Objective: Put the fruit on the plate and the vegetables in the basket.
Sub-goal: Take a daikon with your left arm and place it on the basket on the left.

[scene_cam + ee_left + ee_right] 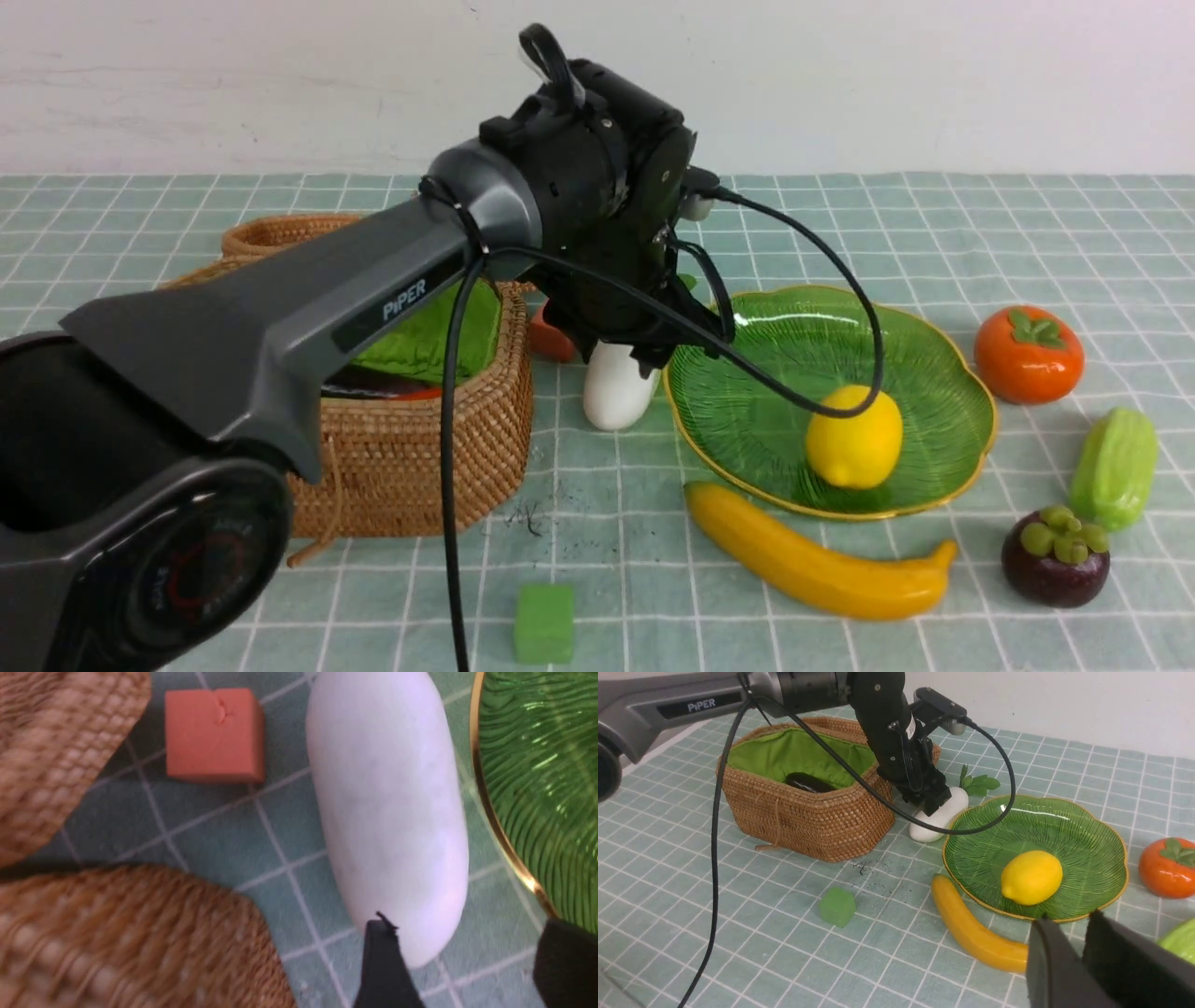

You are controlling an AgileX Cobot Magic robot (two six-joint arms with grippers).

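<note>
A white toy radish (pixel 616 387) lies just beside the wavy-rimmed green leaf-shaped glass plate (pixel 943 411), between it and a tan woven wicker basket (pixel 420 448). A small orange-red cube (pixel 215 735) sits near. A glossy yellow lemon (pixel 854 437) rests on the plate. The left arm stretches forward, wrist bent down, with the left gripper (pixel 467 938) spread astride the radish's end; contact is unclear. The right gripper (pixel 1069 917), nearly pressed together, holds nothing.
</note>
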